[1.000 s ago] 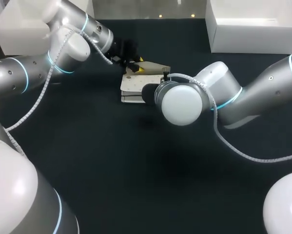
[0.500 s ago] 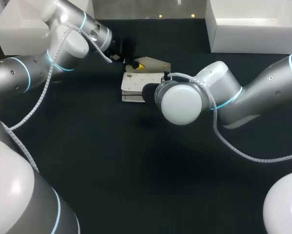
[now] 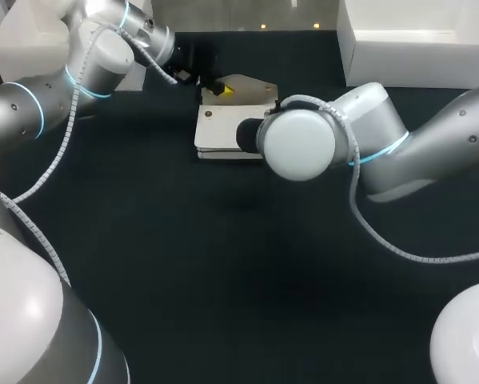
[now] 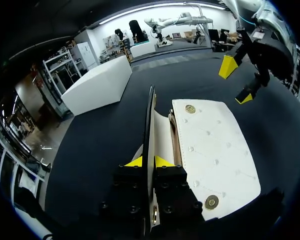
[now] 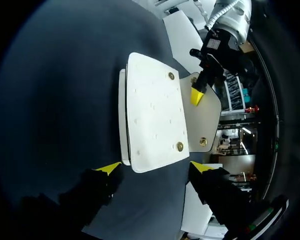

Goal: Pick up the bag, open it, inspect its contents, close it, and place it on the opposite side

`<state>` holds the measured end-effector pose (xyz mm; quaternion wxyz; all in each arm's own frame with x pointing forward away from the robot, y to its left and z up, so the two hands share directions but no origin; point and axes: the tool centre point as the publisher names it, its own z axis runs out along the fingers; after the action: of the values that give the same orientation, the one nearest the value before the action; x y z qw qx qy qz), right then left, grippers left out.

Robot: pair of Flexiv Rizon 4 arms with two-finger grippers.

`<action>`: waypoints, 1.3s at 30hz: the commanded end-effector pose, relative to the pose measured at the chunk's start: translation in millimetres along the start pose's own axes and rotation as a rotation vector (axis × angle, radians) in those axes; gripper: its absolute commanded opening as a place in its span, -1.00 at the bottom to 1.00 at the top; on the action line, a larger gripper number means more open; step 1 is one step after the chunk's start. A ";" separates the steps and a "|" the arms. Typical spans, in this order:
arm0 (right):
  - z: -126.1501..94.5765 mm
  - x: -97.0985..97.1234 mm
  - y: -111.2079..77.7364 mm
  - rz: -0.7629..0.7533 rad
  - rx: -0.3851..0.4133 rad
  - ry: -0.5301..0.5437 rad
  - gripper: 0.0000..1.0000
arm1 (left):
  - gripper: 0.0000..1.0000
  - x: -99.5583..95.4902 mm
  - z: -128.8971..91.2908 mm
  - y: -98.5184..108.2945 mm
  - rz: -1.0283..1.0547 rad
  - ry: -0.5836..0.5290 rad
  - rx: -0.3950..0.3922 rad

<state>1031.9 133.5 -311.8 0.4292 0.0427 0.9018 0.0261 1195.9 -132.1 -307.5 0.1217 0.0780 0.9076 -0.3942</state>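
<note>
The white quilted bag (image 3: 227, 132) is held up off the dark table, its flap (image 3: 245, 86) lifted open at the far side. My left gripper (image 3: 215, 86) is shut on that flap; in the left wrist view the flap (image 4: 150, 125) runs edge-on between the yellow fingertips of the left gripper (image 4: 148, 162), with the bag body (image 4: 215, 150) beside it. My right gripper (image 5: 155, 168) stands open at the right end of the bag (image 5: 152, 120), touching nothing. In the head view the right wrist (image 3: 299, 144) hides its fingers.
A white box (image 3: 31, 48) stands at the back left of the table and another white box (image 3: 415, 40) at the back right. Dark tabletop (image 3: 223, 264) stretches in front of the bag.
The right gripper has opened wide and drawn back a little from the bag. The left gripper closed on the flap and pulled it up and away toward the back left.
</note>
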 end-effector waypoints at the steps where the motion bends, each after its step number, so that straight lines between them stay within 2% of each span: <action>1: -16.4 -12.2 -2.6 0.003 0.002 0.007 -0.02 | -1.00 -7.4 -14.5 -12.5 -0.012 0.032 -0.017; 3: -18.5 -17.8 -2.4 0.007 0.003 0.004 -0.35 | -1.00 -8.4 -20.0 -16.5 -0.019 0.045 -0.015; 4: -19.5 -20.0 -2.2 0.006 0.003 0.001 -0.58 | -1.00 -8.9 -22.4 -18.3 -0.020 0.046 -0.018; 5: -20.1 -22.5 -2.1 0.007 0.004 0.001 -0.95 | -1.00 -9.3 -24.8 -20.1 -0.022 0.046 -0.020; 6: -20.9 -24.5 -1.9 0.008 0.008 0.000 -1.00 | -1.00 -9.5 -27.5 -22.1 -0.026 0.049 -0.023; 13: -23.2 -35.6 1.2 0.006 0.018 -0.004 -1.00 | -1.00 -9.9 -44.0 -30.6 -0.087 0.037 -0.026; 19: -17.2 -52.9 3.4 0.032 0.030 0.068 -1.00 | -1.00 -5.7 -53.8 -36.0 -0.087 0.047 -0.025; 20: -14.5 -56.3 1.8 0.051 0.055 0.066 -1.00 | -1.00 -5.7 -53.8 -36.0 -0.087 0.047 -0.025; 34: -14.5 -56.3 1.8 0.051 0.055 0.066 -1.00 | -1.00 -5.7 -53.8 -36.0 -0.087 0.047 -0.025; 39: -14.3 -79.8 13.7 0.036 0.010 0.014 -1.00 | -1.00 -5.1 -63.7 -45.5 -0.084 0.039 -0.022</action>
<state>1065.8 138.6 -241.3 0.4178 0.0617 0.9061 0.0262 1184.2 -118.1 -241.6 0.0873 0.0458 0.9162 -0.3883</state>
